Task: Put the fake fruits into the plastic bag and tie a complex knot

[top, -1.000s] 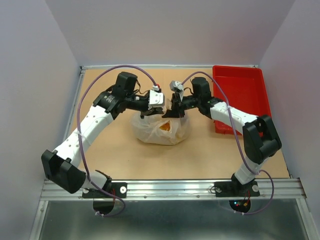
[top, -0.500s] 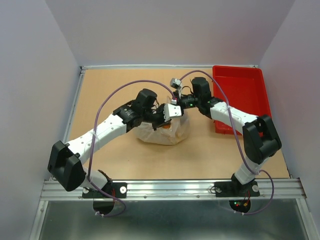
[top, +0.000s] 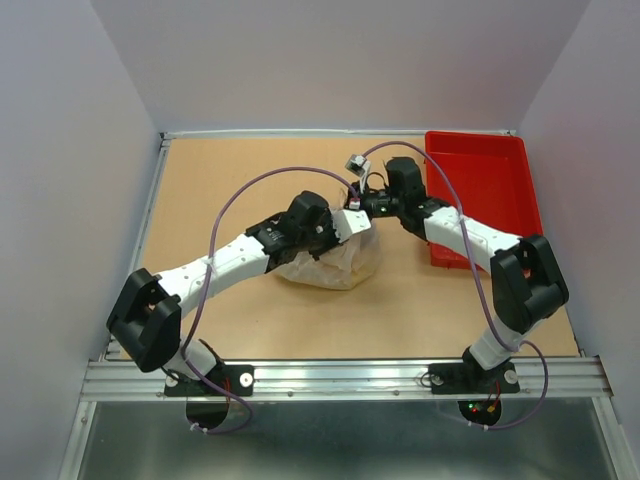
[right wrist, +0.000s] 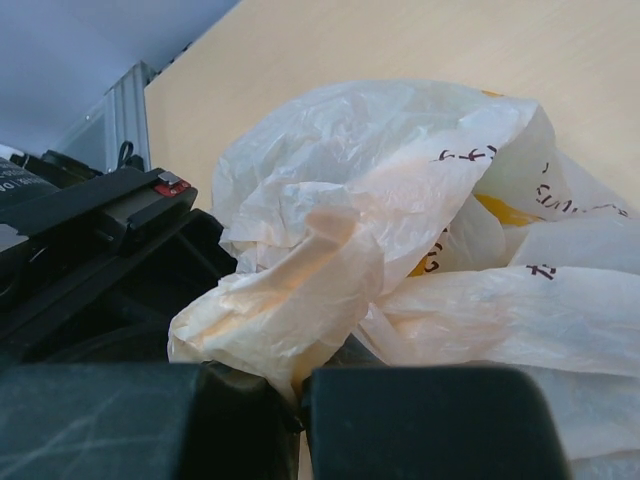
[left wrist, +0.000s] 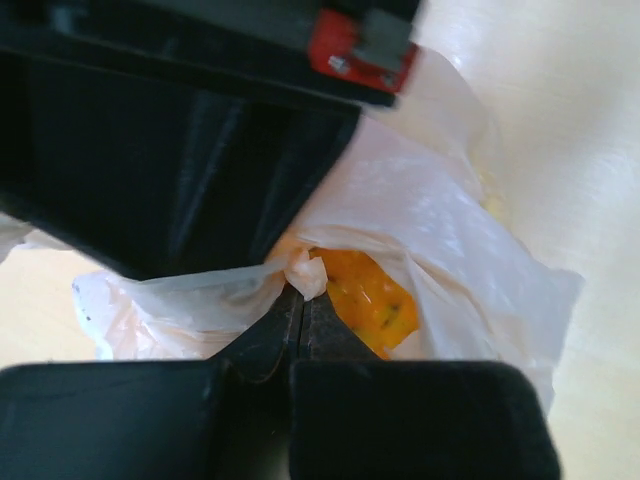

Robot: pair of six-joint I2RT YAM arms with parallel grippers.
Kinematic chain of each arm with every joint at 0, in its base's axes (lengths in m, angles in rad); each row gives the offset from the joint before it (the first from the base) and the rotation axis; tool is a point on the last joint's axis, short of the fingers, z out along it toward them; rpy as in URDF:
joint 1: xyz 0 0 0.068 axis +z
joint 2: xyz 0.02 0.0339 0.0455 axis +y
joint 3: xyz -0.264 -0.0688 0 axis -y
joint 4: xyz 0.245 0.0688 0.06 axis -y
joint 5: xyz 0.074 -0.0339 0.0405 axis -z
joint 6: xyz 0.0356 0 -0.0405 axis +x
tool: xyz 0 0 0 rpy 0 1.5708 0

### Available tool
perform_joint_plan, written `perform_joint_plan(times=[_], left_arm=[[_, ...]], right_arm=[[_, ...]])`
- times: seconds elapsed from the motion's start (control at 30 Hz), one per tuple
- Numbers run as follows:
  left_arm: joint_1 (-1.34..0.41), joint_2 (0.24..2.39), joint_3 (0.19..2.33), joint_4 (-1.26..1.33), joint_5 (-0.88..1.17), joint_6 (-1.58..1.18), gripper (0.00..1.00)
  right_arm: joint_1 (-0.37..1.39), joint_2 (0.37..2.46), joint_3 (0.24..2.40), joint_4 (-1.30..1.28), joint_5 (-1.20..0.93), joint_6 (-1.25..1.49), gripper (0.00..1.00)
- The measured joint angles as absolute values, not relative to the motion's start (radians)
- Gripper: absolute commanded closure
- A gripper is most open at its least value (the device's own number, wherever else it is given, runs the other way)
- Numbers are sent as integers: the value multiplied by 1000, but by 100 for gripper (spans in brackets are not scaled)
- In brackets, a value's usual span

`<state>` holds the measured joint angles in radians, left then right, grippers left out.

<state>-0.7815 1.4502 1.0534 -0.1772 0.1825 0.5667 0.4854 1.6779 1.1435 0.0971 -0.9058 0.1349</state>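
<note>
Since a second ago my left arm has come down lower over the plastic bag point(top: 340, 270), with my left gripper point(top: 356, 220) right up against my right gripper point(top: 364, 204) over the bag's far top edge. My right jaws, closed then, are still closed.

In the left wrist view my left gripper point(left wrist: 303, 302) has its jaws pressed together, pinching a small twisted nub of the bag's film point(left wrist: 303, 272) at their tips. Just beyond that nub an orange-yellow toy fruit point(left wrist: 368, 296) with greenish flecks shows inside the bag point(left wrist: 450, 250).

In the right wrist view my right gripper point(right wrist: 296, 398) is clamped on a gathered fold of the bag point(right wrist: 400, 190), which rises crumpled from between the jaws; dark red print marks run along it and a yellow patch point(right wrist: 500, 211) shows through the film.

The bag sits near the middle of the wooden table point(top: 220, 180), with the red tray point(top: 480, 190) to its right, apart from it.
</note>
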Motion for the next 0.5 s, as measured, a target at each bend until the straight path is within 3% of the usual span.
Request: perform_joint_plan(times=[0.17,0.5], left_arm=[[-783,1452,1036,-83,105,429,100],[-706,1479,1019,53,160,23,100]], right_arm=[[482,1649,1111,147,-870,235,100],[445,1634,959,463,-796,658,100]])
